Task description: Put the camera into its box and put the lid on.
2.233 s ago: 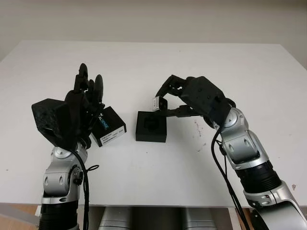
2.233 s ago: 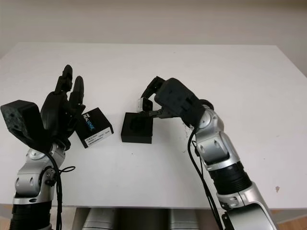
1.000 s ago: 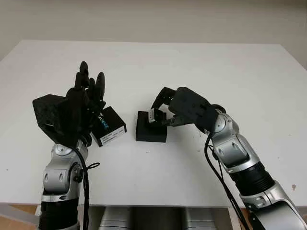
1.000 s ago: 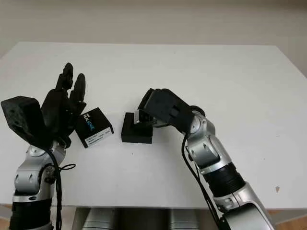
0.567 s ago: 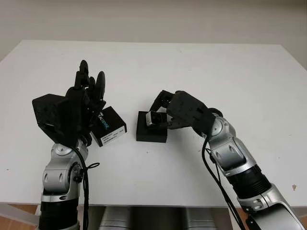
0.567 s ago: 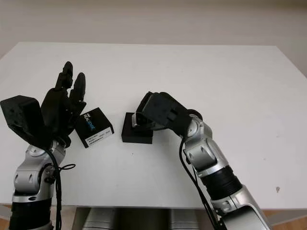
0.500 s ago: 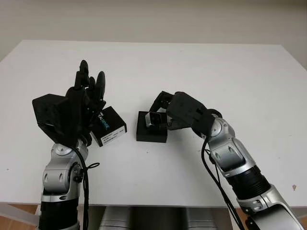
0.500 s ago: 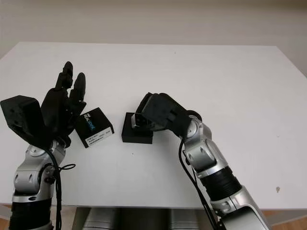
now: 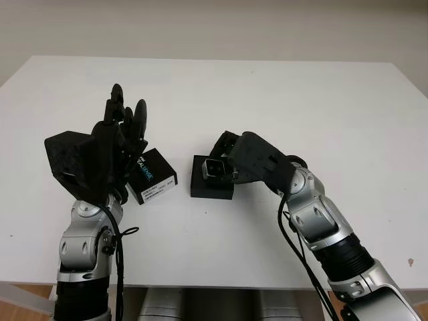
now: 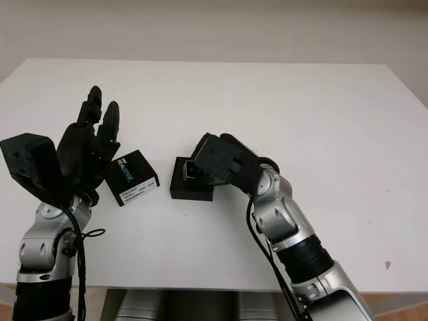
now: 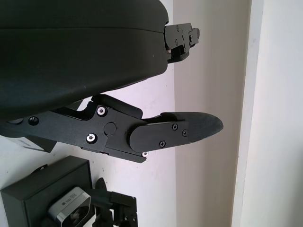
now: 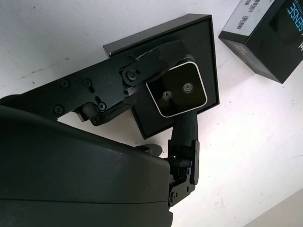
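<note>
My right hand (image 9: 221, 162) is shut on the small silver camera (image 9: 215, 168), holding it right over the middle of the open black box (image 9: 212, 190). In the right wrist view the camera (image 12: 182, 96) sits pinched between two fingers (image 12: 142, 71) above the box (image 12: 199, 42); I cannot tell whether it touches the recess. The lid (image 9: 152, 176), black with blue lettering, lies on the table to the left of the box. My left hand (image 9: 124, 130) is open and held level above the table just left of the lid, holding nothing.
The white table (image 9: 301, 107) stretches wide behind and to the right of the box. A few small dark marks (image 9: 409, 261) dot its surface near the right front edge. A wall (image 11: 274, 94) stands behind the table.
My right hand has come down and drawn left with the camera, from above the box's far right edge to just over its middle. The left hand and lid have stayed put.
</note>
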{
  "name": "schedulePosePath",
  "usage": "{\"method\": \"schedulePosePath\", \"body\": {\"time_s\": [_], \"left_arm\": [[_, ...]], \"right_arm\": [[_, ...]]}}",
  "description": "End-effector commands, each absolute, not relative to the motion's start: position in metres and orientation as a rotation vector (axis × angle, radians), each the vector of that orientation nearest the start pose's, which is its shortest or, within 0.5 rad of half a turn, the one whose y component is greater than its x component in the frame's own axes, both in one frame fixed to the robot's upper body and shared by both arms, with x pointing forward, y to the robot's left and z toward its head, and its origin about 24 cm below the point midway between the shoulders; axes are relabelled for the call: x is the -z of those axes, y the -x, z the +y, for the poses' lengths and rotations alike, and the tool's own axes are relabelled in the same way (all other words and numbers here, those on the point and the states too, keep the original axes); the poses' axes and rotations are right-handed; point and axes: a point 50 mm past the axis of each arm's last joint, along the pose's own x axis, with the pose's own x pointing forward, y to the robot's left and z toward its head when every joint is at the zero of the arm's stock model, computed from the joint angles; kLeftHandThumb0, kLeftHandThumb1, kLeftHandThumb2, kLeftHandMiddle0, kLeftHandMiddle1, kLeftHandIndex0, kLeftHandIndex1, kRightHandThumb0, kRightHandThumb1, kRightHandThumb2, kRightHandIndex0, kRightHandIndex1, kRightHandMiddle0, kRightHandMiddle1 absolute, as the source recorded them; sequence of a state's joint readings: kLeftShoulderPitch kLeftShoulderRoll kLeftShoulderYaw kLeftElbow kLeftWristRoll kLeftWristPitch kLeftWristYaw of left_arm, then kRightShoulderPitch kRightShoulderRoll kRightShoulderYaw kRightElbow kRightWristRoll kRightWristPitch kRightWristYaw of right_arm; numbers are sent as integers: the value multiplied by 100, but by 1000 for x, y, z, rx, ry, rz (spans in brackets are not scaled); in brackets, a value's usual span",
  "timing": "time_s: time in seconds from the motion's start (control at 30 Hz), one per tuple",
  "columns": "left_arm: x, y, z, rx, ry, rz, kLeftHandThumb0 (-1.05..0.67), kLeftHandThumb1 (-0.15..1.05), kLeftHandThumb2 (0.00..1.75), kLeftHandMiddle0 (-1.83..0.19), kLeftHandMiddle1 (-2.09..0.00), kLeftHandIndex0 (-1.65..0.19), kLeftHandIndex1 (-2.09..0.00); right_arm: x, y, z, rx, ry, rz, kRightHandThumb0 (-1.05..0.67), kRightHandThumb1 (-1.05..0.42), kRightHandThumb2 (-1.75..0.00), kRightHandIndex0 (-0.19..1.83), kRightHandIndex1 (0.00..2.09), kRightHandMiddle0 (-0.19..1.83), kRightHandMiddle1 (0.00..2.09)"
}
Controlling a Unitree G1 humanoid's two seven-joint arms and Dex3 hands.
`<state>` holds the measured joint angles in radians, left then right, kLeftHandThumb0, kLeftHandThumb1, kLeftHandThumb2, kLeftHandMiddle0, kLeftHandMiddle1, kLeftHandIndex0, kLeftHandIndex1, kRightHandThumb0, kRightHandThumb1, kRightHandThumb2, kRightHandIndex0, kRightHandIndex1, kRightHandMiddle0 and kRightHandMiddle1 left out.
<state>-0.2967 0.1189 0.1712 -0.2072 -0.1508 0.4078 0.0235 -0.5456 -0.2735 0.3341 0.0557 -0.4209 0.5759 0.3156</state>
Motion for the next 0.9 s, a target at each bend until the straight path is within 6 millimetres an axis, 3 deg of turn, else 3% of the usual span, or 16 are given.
{"method": "schedulePosePath", "body": {"time_s": [0.0, 0.73, 0.87], "left_arm": [[-143, -297, 185, -64, 56, -133, -59, 105, 47, 12, -5, 13, -5], [-144, -297, 185, -60, 55, -132, -59, 105, 46, 12, -5, 13, -5], [-143, -296, 186, -59, 53, -132, -59, 105, 45, 12, -5, 14, -5]], "right_arm": [[-115, -331, -115, -337, 811, 156, -39, -96, -5, 35, 6, 23, 176], [-111, -322, -127, -290, 847, 124, -39, -98, -6, 35, 6, 19, 170], [-111, -321, -127, -315, 861, 101, -49, -93, -5, 23, 2, -4, 132]]}}
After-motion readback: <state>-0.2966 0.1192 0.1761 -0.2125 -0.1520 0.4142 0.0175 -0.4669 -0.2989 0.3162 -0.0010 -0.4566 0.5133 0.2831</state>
